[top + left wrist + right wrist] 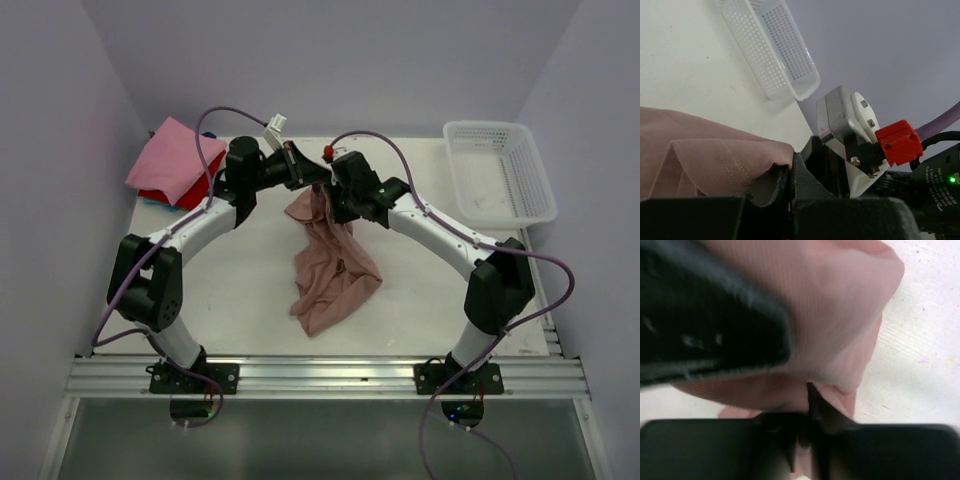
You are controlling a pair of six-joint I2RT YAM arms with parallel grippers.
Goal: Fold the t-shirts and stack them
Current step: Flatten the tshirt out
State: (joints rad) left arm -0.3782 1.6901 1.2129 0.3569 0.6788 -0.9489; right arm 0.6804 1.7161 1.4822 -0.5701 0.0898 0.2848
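A dusty-pink t-shirt [330, 270] hangs bunched from the two grippers at the middle back of the table, and its lower part lies crumpled on the surface. My left gripper [316, 178] is shut on the shirt's upper edge; in the left wrist view the cloth [705, 160] is pinched where the left gripper [789, 185] closes. My right gripper [336, 197] sits right beside it. In the right wrist view the right gripper [805, 432] has its fingers close together, with folds of the shirt [840, 315] between them. Folded t-shirts, bright pink [172, 160] over red [203, 188], are stacked at the back left.
A white lattice basket [500, 170] stands at the back right corner, and the left wrist view shows the basket [775, 50] as well. The two wrists nearly touch: the right wrist's red part [897, 142] is close to the left fingers. Grey walls surround the table.
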